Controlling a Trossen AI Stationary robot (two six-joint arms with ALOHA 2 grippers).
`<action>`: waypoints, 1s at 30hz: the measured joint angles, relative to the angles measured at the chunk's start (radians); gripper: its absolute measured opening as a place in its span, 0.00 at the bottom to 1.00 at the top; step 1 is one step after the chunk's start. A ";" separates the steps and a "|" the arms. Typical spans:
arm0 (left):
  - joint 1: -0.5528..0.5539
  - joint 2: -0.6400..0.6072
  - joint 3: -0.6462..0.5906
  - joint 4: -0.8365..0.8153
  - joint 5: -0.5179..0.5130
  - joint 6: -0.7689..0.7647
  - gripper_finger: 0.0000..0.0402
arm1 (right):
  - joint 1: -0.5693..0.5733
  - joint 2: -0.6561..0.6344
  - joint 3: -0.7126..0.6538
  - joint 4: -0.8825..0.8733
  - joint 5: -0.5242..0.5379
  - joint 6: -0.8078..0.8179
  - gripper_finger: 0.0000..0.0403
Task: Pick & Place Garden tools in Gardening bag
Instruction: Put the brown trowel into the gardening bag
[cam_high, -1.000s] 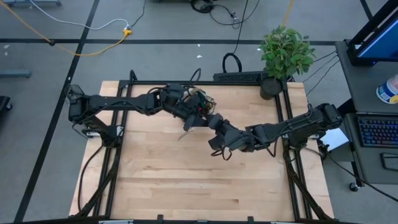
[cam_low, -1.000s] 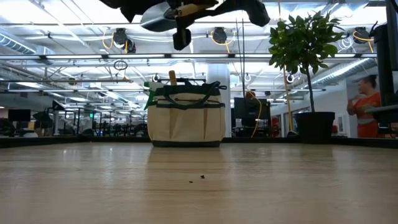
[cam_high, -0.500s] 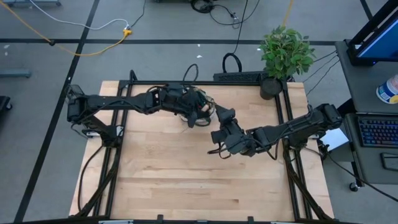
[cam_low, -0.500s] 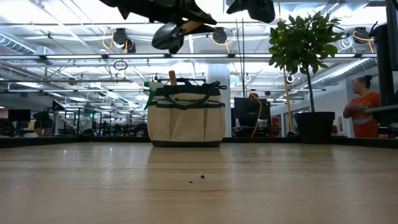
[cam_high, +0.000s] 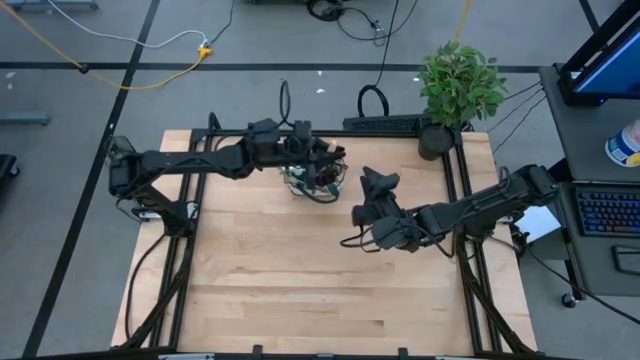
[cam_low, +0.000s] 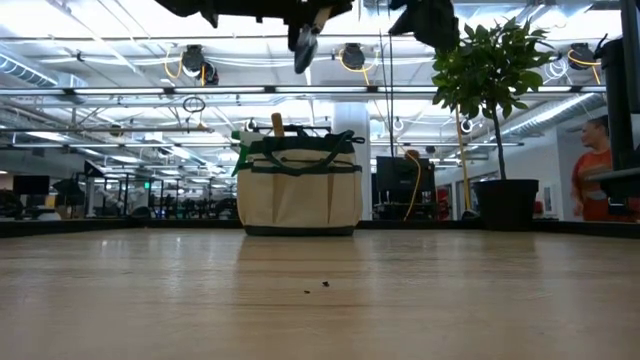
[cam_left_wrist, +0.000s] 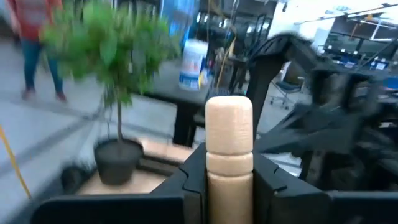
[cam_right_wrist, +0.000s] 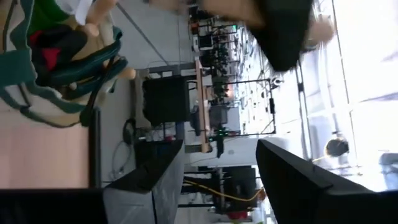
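Observation:
The beige gardening bag (cam_low: 300, 190) with green trim stands on its base at the far middle of the table (cam_high: 315, 182); a wooden handle (cam_low: 277, 124) sticks out of its top. My left gripper (cam_left_wrist: 229, 186) hangs above the bag, shut on a wooden-handled trowel (cam_low: 304, 45) whose metal blade points down. My right gripper (cam_high: 375, 183) stands open to the right of the bag, at the same height, with nothing between its fingers (cam_right_wrist: 217, 186). The right wrist view shows the bag's green handles and a red-black thing inside (cam_right_wrist: 53, 46). My left gripper pinches the trowel's wooden handle (cam_left_wrist: 229, 165) between its two fingers, a little below the rounded free end (cam_left_wrist: 229, 115), which stands clear above them. The fingers come level from the table's left and lie across the handle. The trowel hangs roughly upright, blade (cam_low: 304, 50) down, clear above the bag.
A potted green plant (cam_high: 458, 85) stands at the table's far right corner. A person in an orange top (cam_low: 600, 165) stands beyond the table on the right. The near half of the wooden table (cam_high: 300, 290) is bare but for a few crumbs (cam_low: 320, 287).
My right gripper has come off the trowel and drawn back toward the table's right edge. My left gripper has carried the trowel toward the far edge, over the bag, and rolled. The trowel, lying nearly level before, now hangs blade down.

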 joint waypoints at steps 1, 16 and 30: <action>0.000 -0.001 0.000 0.016 0.000 0.032 0.14 | 0.000 -0.013 -0.016 -0.004 -0.003 0.026 0.48; 0.020 0.093 0.000 0.183 -0.018 0.145 0.14 | -0.016 -0.314 -0.272 0.001 -0.432 0.811 0.43; 0.095 0.299 0.000 0.390 -0.029 0.170 0.14 | -0.019 -0.457 -0.395 -0.137 -0.695 1.138 0.43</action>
